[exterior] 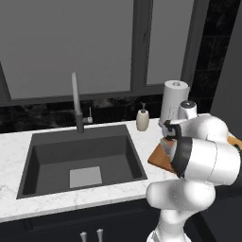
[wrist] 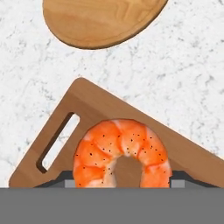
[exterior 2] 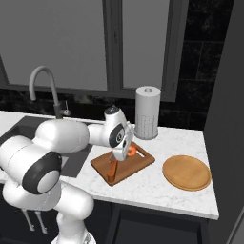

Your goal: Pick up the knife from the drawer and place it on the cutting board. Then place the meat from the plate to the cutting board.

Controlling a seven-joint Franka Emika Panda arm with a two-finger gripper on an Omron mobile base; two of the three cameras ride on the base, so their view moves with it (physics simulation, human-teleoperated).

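Observation:
My gripper (exterior 2: 125,153) hangs low over the cutting board (exterior 2: 143,164), shut on the meat (wrist: 120,151), an orange-red curled shrimp that sits between the two finger tips (wrist: 65,183). The board's slot handle (wrist: 57,142) lies at its end toward the plate (wrist: 103,19), which is bare on the counter beyond it. In the right base view the meat (exterior 2: 131,151) shows as an orange spot at the fingers. The knife (exterior 2: 112,171) lies on the board's near end, its brown handle toward me and its blade hidden behind the gripper. The plate (exterior 2: 187,172) is right of the board.
A paper towel roll (exterior 2: 147,112) stands behind the board against the window wall. The dark sink (exterior: 80,158) with its tall faucet (exterior: 75,101) lies to the left, with a soap dispenser (exterior: 142,118) beside it. A dark wall closes the counter's right end.

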